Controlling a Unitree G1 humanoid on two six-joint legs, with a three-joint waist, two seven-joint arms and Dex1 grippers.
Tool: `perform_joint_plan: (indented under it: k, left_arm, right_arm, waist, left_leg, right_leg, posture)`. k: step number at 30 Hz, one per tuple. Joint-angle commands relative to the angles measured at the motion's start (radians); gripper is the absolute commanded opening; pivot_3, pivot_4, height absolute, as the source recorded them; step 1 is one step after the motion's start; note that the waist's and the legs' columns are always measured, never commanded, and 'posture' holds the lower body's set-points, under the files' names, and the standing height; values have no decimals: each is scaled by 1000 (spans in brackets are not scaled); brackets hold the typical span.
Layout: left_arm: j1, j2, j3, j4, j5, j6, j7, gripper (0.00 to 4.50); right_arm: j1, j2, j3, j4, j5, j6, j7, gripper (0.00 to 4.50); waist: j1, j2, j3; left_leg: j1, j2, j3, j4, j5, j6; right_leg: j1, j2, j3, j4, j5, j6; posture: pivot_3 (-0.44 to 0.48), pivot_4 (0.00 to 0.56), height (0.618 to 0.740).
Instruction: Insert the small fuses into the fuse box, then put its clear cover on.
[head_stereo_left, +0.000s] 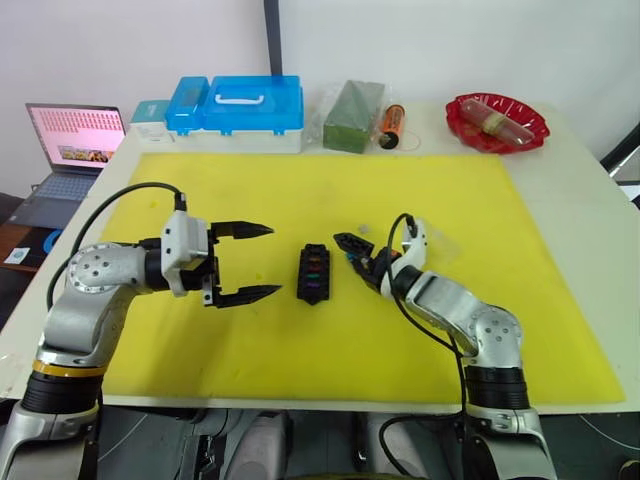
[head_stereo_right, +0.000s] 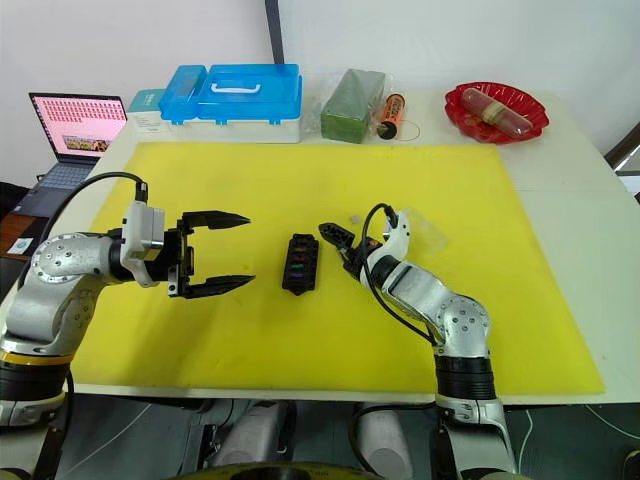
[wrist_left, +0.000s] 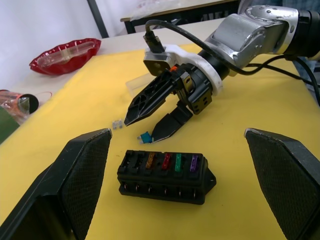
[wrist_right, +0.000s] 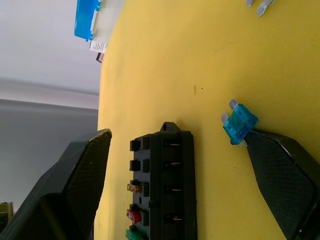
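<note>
Right beside one finger of my right gripper (head_stereo_left: 352, 252) lies a teal fuse (wrist_right: 240, 124), flat on the yellow mat (head_stereo_left: 330, 350). It touches that finger's tip, or nearly so; I cannot tell which. My right gripper is spread wide and grasps nothing. The fuse's two metal legs point away from that finger, so its long way runs from the fingertip outward.

The fuse box (head_stereo_left: 314, 273) sits in the gap between my two grippers, a little nearer to the right one. Its long side runs away from me. My left gripper (head_stereo_left: 252, 262) is also spread wide and empty, just beside the box on the other side.

I think the next move is for the right gripper, as it is the near one. It must get both fingers around the teal fuse, then carry it to an empty slot.

Orange, red, green and purple fuses (wrist_left: 170, 162) stand in the box already. Two slots at one end look empty.

One more small fuse lies past the right gripper. The clear cover (head_stereo_right: 422, 230) lies behind the right wrist, partly hidden and hard to see.
</note>
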Motion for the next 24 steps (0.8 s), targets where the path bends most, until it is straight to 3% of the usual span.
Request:
perform_joint_plan:
  k: [1,18,21,24]
  left_arm:
    - [-6,5,14,-25,-9,-11,0,4500]
    - [-15,5,9,-6,-1,-22,-11,4500]
    - [-9,6,10,-10,-2,-22,-11,4500]
    - [-5,7,12,-11,2,-23,-8,4500]
  right_arm:
    - [5,5,-42,21,-58,-38,-33,4468]
    - [3,-42,-62,27,-106,-21,11,4468]
    - [6,-38,-66,31,-112,-22,13,3850]
    - [20,-29,-67,37,-131,-22,1,2784]
  waist:
    - [-1,0,0]
    - [6,0,0]
    - [6,0,0]
    - [6,0,0]
  left_leg:
    - [0,0,0,0,0,0]
    - [0,0,-1,0,0,0]
    - [0,0,-1,0,0,0]
    - [0,0,-1,0,0,0]
  right_leg:
    - [0,0,0,0,0,0]
    - [1,-1,0,-1,0,-1]
    - [1,-1,0,-1,0,-1]
    - [1,-1,0,-1,0,-1]
  posture:
    - [0,150,740]
    - [0,150,740]
    - [0,150,740]
    - [0,150,740]
